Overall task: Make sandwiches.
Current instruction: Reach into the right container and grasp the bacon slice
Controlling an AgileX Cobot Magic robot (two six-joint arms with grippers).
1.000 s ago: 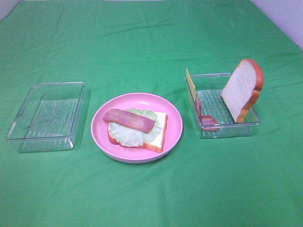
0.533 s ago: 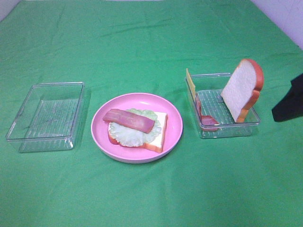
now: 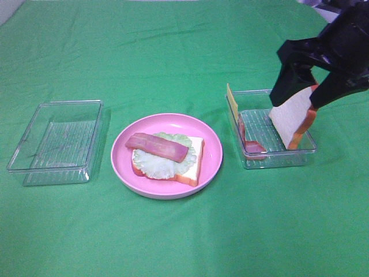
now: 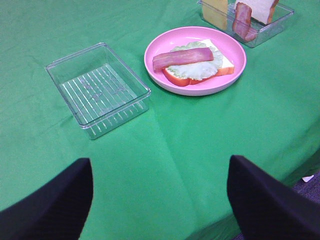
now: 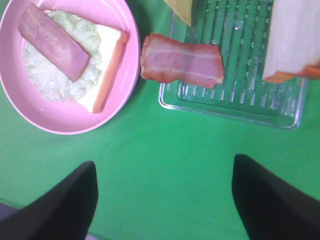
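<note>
An open sandwich (image 3: 167,156) of one bread slice, lettuce and a bacon strip lies on the round pink plate (image 3: 214,154). It also shows in the left wrist view (image 4: 195,62) and the right wrist view (image 5: 70,55). A second bread slice (image 3: 291,115) stands on edge in the right clear tray (image 3: 277,160), with a yellow cheese square (image 3: 232,99) and a bacon strip (image 3: 252,147). My right gripper (image 3: 305,86) is open just above that standing slice, not touching it. My left gripper (image 4: 160,205) is open and empty, well back from the plate.
An empty clear tray (image 3: 57,141) sits left of the plate on the green cloth. In the right wrist view the bacon strip (image 5: 182,60) hangs over the tray's wall next to the plate rim (image 5: 65,122). The table's edge shows at one corner of the left wrist view.
My right arm came in from the right edge and now hangs over the standing bread slice in the right tray. The food and trays have not moved.
</note>
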